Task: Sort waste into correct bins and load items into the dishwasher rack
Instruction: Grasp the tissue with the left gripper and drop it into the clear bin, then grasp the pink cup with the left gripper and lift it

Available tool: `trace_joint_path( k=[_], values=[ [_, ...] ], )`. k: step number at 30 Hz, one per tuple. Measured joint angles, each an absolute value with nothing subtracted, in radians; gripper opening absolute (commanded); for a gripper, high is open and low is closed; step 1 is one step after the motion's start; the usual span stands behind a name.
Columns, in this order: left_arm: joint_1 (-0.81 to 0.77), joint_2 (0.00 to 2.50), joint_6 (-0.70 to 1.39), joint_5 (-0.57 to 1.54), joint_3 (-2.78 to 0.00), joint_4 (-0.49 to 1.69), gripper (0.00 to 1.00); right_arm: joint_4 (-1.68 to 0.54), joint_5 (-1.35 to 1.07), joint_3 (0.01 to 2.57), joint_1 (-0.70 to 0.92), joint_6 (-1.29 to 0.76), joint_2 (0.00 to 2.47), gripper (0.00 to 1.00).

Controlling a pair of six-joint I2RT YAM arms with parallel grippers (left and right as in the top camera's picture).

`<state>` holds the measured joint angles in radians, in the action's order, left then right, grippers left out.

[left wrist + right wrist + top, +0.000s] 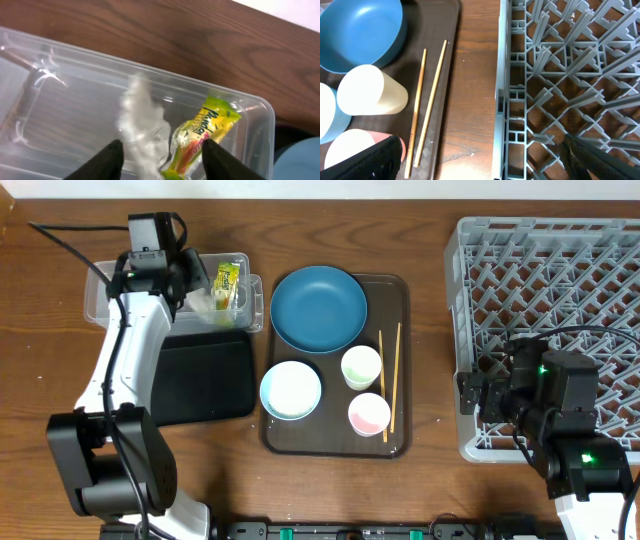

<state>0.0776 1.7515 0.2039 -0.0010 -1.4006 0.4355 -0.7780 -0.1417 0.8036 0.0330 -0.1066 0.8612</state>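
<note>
Black fingers of the left gripper (pixel 162 157) stand spread apart over the clear plastic tub (pixel 50 100), holding nothing. Between them, lower down, a crumpled white tissue (pixel 142 125) is falling beside the yellow-green snack wrapper (pixel 202 132), which rests inside the tub. The right gripper (pixel 485 162) also has its jaws wide and grips nothing, hovering over the left wall of the grey dishwasher rack (pixel 560 75). Just beyond it lie the wooden chopsticks (pixel 432 100), side by side on the brown serving tray (pixel 395 290). The tray also carries the pink cup (pixel 369 414) and white bowl (pixel 291 390) at its near end, the pale green cup (pixel 361 367) between, and the blue dish (pixel 318 308) farthest. The black tray (pixel 205 375) sits touching the tub's near side. Loose rice is too small to make out. The main risk, I judge, is in the sorting: tissue and wrapper are close together, so a closing grasp could take both at once or drag one over the rim. Leaving both in one bin may also be wrong. On the right, thin chopsticks lying flat may roll or slip from the pads, and the gripper could snag the rack pegs. The table is dark, grained wood with a slight sheen, so the tub's clear walls are hard to see against it. Of the room only a pale strip past the far edge shows
</note>
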Motion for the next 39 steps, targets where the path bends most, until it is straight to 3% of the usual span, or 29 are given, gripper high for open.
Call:
trace_joint_path(
  k=[6, 11, 17, 22, 31, 39],
  values=[
    [0.052, 1.693, 0.202, 0.075, -1.401, 0.562, 0.75, -0.778, -0.142, 0.804, 0.033, -0.107, 0.861, 0.99],
    [-0.058, 1.617, 0.210, 0.116, -1.402, 0.771, 0.85, -0.778, -0.142, 0.804, 0.033, -0.106, 0.861, 0.99],
    [-0.253, 1.606, 0.239, 0.136, -1.398, 0.956, 0.86, -0.778, -0.142, 0.804, 0.033, -0.106, 0.861, 0.99],
    [-0.423, 1.606, 0.288, 0.148, -1.354, 0.987, 0.83, -0.778, -0.142, 0.804, 0.033, -0.106, 0.861, 0.99],
    [-0.626, 1.606, 0.397, 0.190, -1.222, 0.895, 0.76, -0.782, -0.142, 0.804, 0.033, -0.106, 0.861, 0.99],
    [-0.744, 1.618, 0.456, 0.231, -1.181, 0.806, 0.76, -0.793, -0.142, 0.804, 0.033, -0.106, 0.861, 0.99]
  ],
)
